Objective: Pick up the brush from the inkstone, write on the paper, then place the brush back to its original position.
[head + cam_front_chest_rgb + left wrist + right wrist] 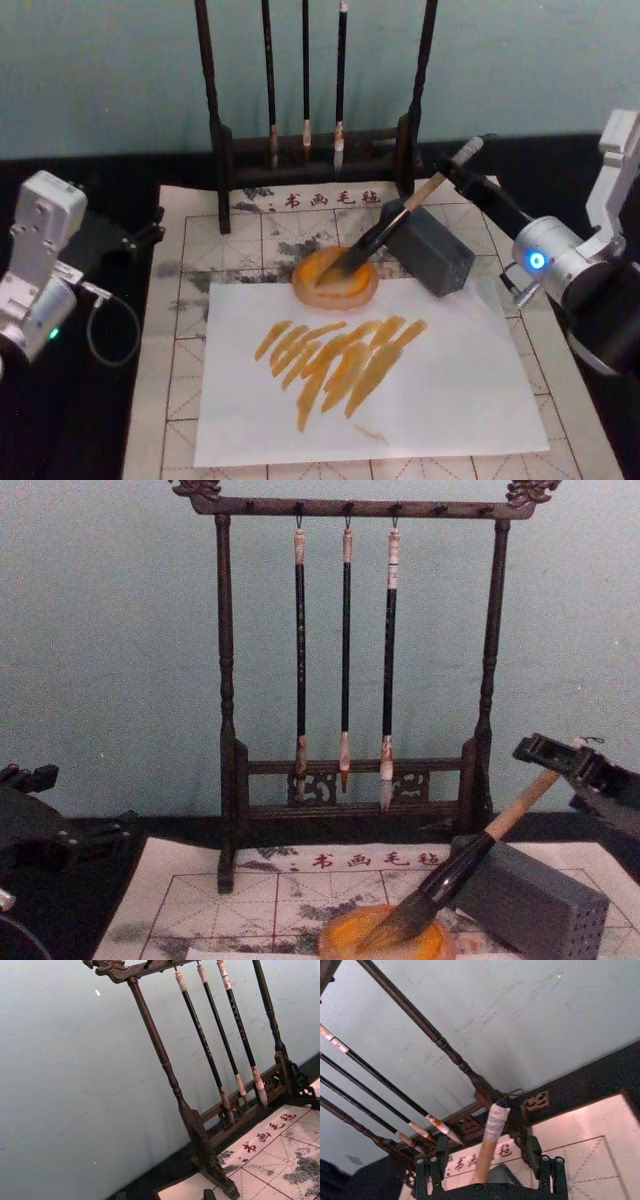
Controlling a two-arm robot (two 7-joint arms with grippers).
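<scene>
brush (385,232) leans on the grey block (432,250), bristles down in the orange dish (335,279), which sits on the gridded paper (190,270) at the far edge of a white sheet (450,390) streaked with orange strokes. right gripper (487,1167) sits around the brush's top end, fingers (427,1172) spread wide, not touching the handle. left gripper (140,235) is well left of the dish; it's wide open. rack (345,630) behind the dish holds three thin brushes (345,650).
</scene>
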